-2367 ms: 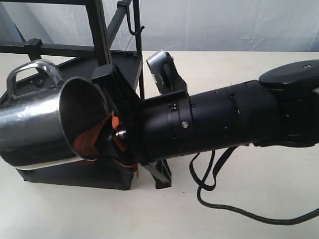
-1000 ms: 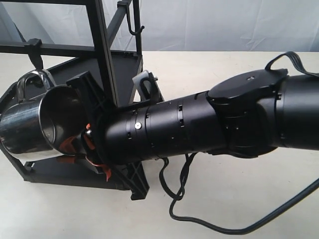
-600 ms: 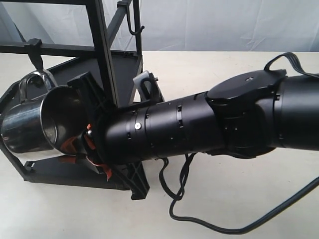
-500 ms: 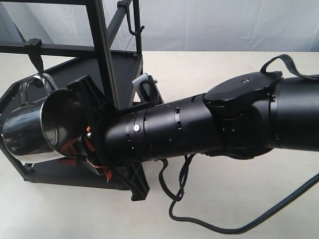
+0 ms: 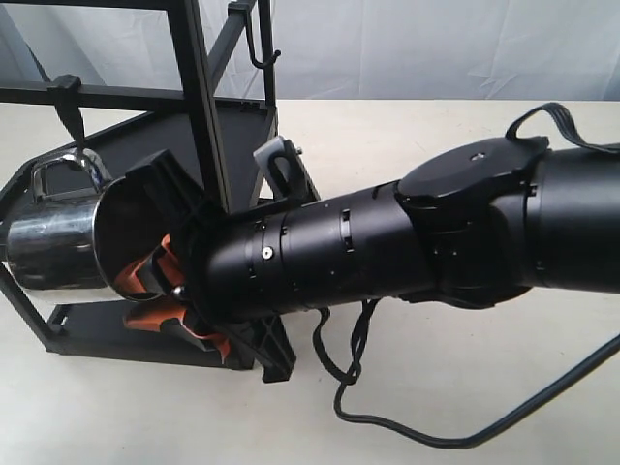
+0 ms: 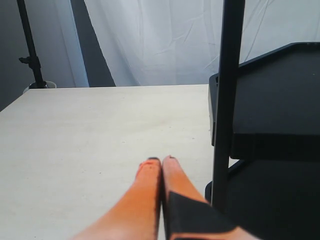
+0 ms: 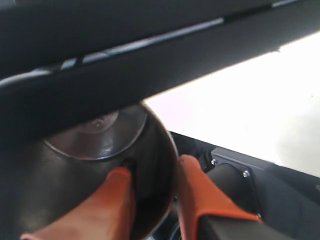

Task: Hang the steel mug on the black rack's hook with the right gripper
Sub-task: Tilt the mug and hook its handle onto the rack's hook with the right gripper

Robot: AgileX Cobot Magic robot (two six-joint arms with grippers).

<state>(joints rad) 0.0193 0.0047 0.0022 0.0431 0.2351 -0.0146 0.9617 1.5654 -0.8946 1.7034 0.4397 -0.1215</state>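
Observation:
The steel mug (image 5: pixel 50 247) lies on its side in the air at the left, in front of the black rack (image 5: pixel 201 107). Its looped handle (image 5: pixel 60 167) points up, just below the broad black hook (image 5: pixel 70 105) on the horizontal bar; I cannot tell whether they touch. My right gripper (image 5: pixel 150 295) is opening around the mug's wall, one orange finger (image 7: pixel 112 200) inside the mug (image 7: pixel 95 145) and one (image 7: pixel 197 190) outside its rim. A rack bar (image 7: pixel 150 55) crosses close above. My left gripper (image 6: pixel 161 160) is shut with nothing in it, low over the table beside a rack post (image 6: pixel 226 100).
A thin J-shaped wire hook (image 5: pixel 258 48) hangs on the rack's upper right bar. The rack's dark shelf (image 5: pixel 179 131) sits behind the arm, and another shelf (image 6: pixel 280 100) is close to the left gripper. A black cable (image 5: pixel 407 431) trails over the pale table (image 5: pixel 436 136).
The right arm has pushed left along the rack with the mug. In the last half second the mug sank slightly and levelled out, its handle now under the hook.

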